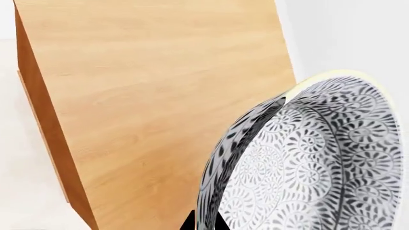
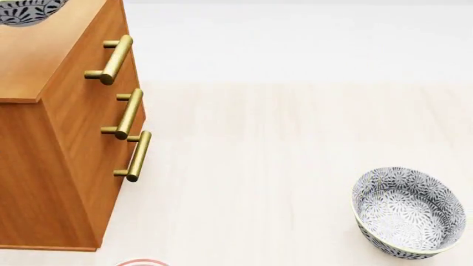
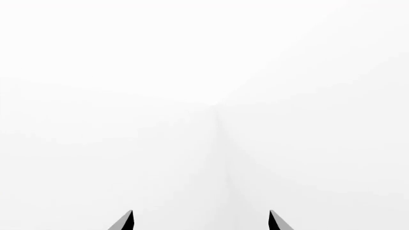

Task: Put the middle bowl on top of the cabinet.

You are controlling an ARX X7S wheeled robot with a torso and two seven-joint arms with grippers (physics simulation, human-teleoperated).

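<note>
The middle bowl (image 2: 26, 11) is sitting at the far left corner of the head view, over the light top of the cabinet (image 2: 44, 55), with only part of its patterned wall showing at the picture's edge. In the left wrist view the same bowl (image 1: 319, 158) is filling the near corner, tilted on edge with its swirling inside turned toward the camera, and the cabinet's flat top (image 1: 160, 96) is spreading out beyond it. The left claw (image 1: 204, 223) is showing only as dark tips against the bowl's rim; they seem to be gripping that rim, though the grip itself is mostly out of view. Whether the bowl is touching the cabinet top cannot be told.

Three brass handles (image 2: 118, 105) are standing in a row down the cabinet's front. On the pale counter (image 2: 281, 166), well apart from the cabinet, a second bowl (image 2: 408, 211) is sitting with nothing in it. A sliver of a red-ringed plate (image 2: 140, 262) is peeking in at the bottom edge.

The right claw (image 3: 201, 221) is standing with its two tips wide apart, holding nothing, facing only blank white.
</note>
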